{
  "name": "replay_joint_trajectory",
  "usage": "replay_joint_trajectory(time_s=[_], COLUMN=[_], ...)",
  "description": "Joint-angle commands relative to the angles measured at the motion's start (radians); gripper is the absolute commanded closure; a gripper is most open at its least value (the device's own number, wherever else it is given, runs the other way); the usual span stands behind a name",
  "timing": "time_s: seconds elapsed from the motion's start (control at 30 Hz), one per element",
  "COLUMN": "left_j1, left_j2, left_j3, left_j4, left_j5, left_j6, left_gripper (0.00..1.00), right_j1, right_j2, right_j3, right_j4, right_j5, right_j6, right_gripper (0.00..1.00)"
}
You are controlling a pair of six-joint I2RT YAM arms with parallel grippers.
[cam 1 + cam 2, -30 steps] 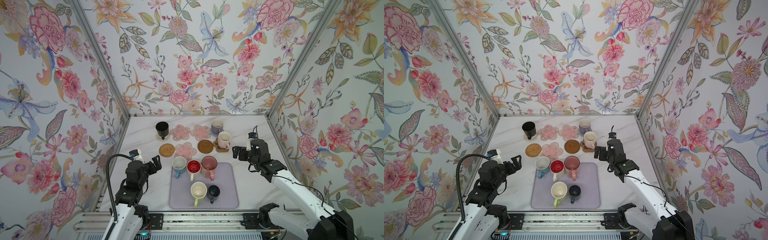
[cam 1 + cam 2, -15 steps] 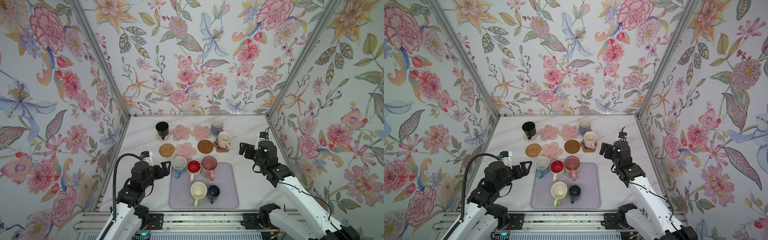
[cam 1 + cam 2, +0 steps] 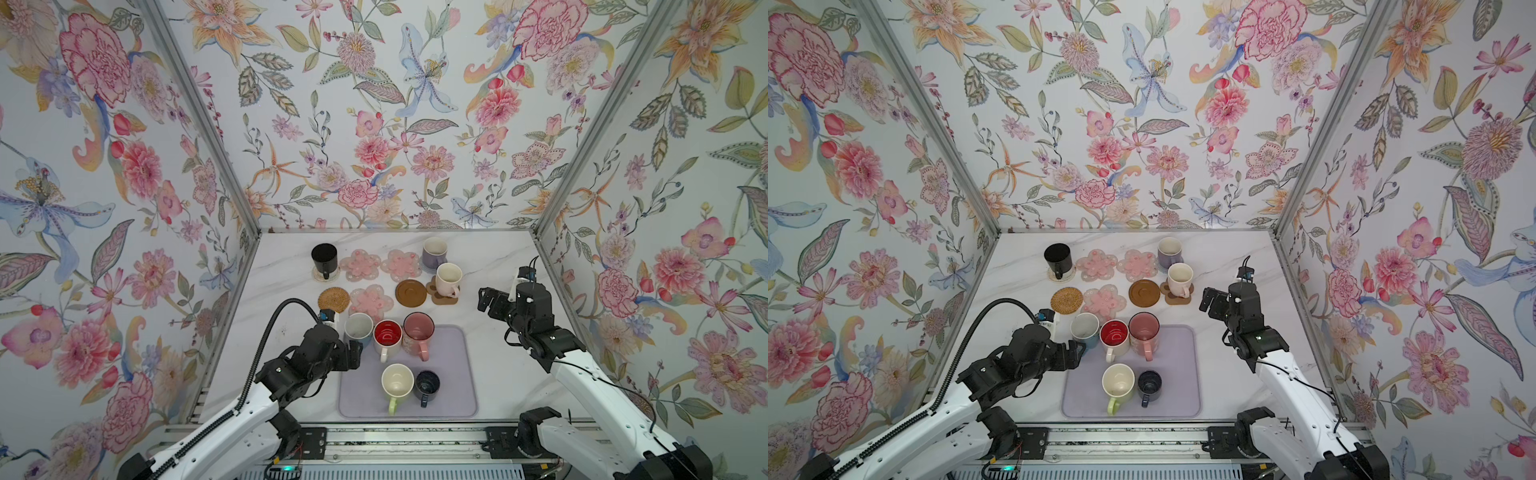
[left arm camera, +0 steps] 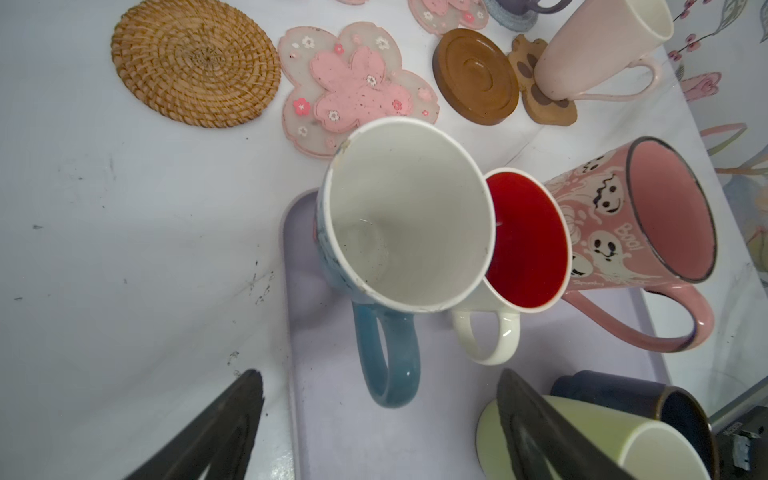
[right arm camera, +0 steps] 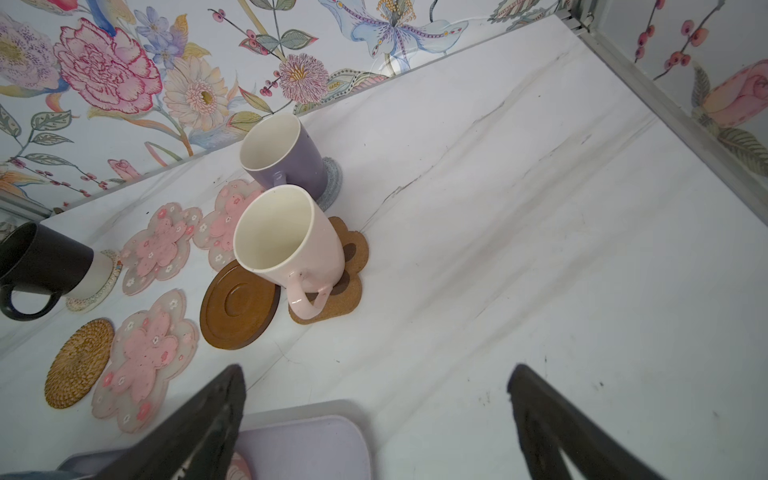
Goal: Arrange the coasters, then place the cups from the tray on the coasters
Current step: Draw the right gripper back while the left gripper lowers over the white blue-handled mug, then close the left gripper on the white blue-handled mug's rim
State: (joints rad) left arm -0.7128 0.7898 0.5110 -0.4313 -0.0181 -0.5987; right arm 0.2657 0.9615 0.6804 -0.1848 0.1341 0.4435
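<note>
Light-blue ceramic mug [image 3: 358, 328] at the far-left corner of the flat lavender tray [image 3: 453, 374]: left end effector [image 4: 380, 376] has just swung in.
Its jaws stand apart by the handle, so a grasp looks next; right end effector [image 3: 489, 300], also apart, hovers idle on the right.

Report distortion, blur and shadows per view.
Left wrist view: wide-angle stretch leans the pink ghost mug outward; the fingers look dark and soft-edged. Right wrist view: the black mug leans sideways near the edge. In both top views: even soft light, faint shadows on the tray.
</note>
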Motion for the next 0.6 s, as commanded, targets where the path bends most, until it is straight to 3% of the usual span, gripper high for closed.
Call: replay_joint_trajectory(time_s=[0.0,0.57], left_j1=[-0.035,-0.067], left_j2=[0.054,0.282], left_j3=[0.049,0.095], left_j4=[-0.024,0.030], left_j5=[-0.088,-0.120], left_j6=[0.044,0.100], left_gripper=[0.12,0.29], right_j1=[-0.009,-0.020], right_j2=[-0.006,0.004], right_j3=[-0.003,0.001], right_j4=[0.027,0.032], right_j5=[-0.020,-0.074], right_j6=[0.021,0.022], right_gripper=[0.01,0.01])
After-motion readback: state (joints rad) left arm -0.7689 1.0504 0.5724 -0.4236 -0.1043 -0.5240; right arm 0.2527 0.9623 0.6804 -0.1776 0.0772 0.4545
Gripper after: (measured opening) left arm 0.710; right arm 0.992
